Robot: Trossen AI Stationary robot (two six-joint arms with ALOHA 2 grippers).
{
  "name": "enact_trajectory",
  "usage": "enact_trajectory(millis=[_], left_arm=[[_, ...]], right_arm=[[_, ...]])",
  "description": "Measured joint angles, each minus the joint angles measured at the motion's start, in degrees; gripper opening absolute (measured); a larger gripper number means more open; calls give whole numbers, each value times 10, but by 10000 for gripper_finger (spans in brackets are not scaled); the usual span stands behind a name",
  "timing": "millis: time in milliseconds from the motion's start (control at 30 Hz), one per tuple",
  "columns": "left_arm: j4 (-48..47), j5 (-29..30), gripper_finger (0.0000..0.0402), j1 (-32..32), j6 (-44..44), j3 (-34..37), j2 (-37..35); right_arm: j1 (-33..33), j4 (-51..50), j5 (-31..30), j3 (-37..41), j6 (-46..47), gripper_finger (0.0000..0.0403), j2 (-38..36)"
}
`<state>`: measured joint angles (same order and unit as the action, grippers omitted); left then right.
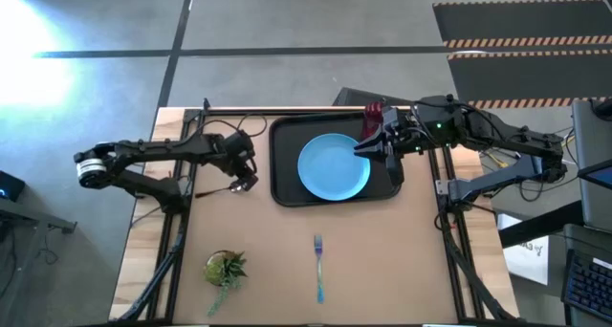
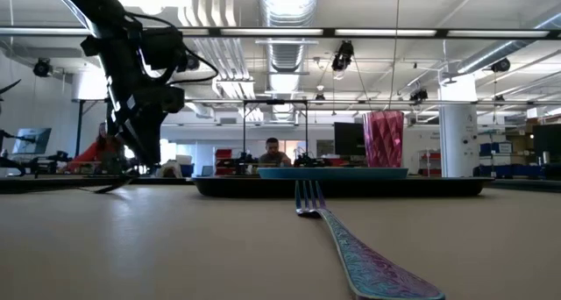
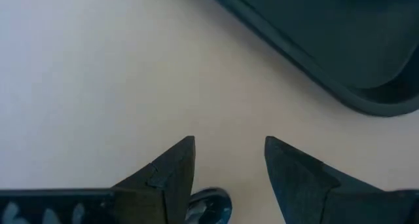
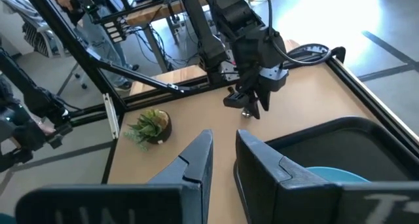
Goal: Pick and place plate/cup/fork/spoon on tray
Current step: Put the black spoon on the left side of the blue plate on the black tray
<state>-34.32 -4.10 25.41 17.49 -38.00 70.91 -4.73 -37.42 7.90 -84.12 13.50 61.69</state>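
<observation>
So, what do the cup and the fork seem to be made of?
The cup looks like translucent dark-red plastic or glass: light passes through its faceted wall. The fork seems to have shiny metal tines and a patterned, probably plastic handle, light blue in the high view.

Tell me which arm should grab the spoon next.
The left. Its gripper hangs open just above the spoon on the table left of the tray; the spoon's bowl shows between its fingers. The right gripper is over the tray by the cup.
</observation>
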Motion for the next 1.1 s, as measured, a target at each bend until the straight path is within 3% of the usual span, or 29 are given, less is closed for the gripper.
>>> enact_trajectory(millis=[333, 467, 667, 833, 1100], left_arm=[[-119, -36, 167, 4, -91, -9, 2], [-122, -86, 166, 5, -121, -12, 2], [-122, -91, 166, 9, -134, -14, 3], [-127, 10, 166, 15, -99, -16, 3], [-118, 19, 166, 15, -92, -17, 3]], right_arm=[[0, 0, 0, 0, 0, 57, 0], [0, 0, 0, 0, 0, 57, 0], [0, 0, -4, 0, 0, 57, 0], [0, 1, -4, 0, 0, 57, 9], [0, 5, 6, 0, 13, 57, 43]])
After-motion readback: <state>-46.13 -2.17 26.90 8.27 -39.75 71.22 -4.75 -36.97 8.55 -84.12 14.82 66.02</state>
